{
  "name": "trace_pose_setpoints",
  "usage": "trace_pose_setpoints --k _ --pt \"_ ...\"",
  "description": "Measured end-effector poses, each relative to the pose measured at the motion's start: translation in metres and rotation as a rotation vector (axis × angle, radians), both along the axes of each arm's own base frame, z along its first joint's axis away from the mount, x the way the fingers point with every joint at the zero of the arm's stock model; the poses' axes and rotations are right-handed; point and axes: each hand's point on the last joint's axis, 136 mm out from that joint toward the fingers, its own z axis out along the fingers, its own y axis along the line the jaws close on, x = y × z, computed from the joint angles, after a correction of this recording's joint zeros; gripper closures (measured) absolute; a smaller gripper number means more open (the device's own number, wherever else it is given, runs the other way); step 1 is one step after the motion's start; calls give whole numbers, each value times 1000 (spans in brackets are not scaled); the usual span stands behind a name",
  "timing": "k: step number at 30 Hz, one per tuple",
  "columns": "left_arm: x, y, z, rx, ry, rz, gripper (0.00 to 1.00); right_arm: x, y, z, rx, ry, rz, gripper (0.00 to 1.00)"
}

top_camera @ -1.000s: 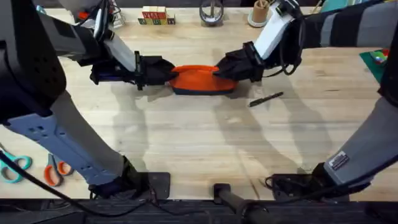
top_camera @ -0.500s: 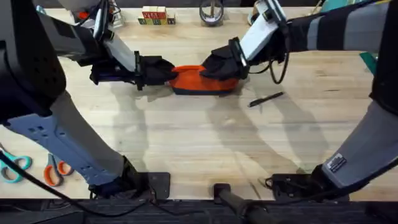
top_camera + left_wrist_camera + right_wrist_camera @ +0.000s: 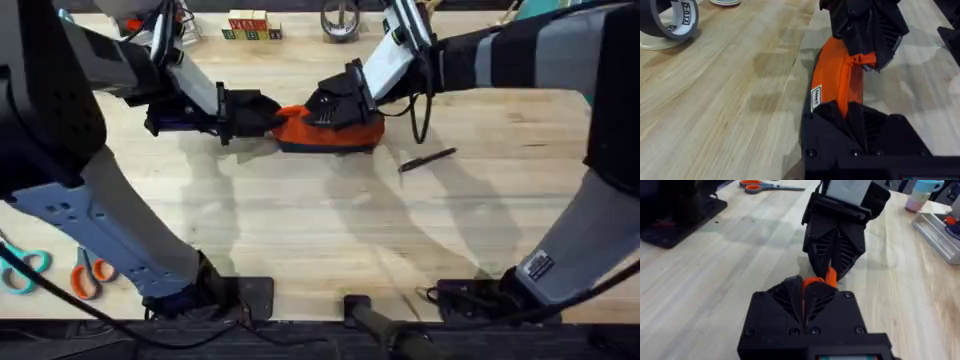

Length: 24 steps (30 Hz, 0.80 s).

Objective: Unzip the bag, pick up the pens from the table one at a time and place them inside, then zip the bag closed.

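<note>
Bag, the soft orange fabric pouch (image 3: 330, 130) with its navy base, lies on the pale wood-grain worktop (image 3: 320, 230) between my two arms; my left pincer (image 3: 262, 112) is clamped on its left end to anchor it, so the zipper can run without dragging the pouch; my right pincer (image 3: 325, 110) is pinched on the orange zipper pull (image 3: 815, 281); compared with a second ago it has travelled leftward along the top, toward the left pincer; the slim black pen (image 3: 427, 159) waits near the pouch's right end.
</note>
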Motion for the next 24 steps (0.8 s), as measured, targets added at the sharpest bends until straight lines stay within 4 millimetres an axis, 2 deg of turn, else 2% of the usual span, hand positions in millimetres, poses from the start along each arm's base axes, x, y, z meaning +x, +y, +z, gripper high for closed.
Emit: trace_pose_setpoints --k 5,6,10,24 --pt "0 0 0 0 0 0 960 4 6 -1 -11 -31 -13 970" --pt "0 0 0 0 -1 0 960 9 17 1 -16 -77 -28 970" --pt "0 0 0 0 -1 0 960 8 23 0 -31 -81 -34 970" --pt "0 0 0 0 -1 0 960 6 29 -1 -42 -74 -35 970"
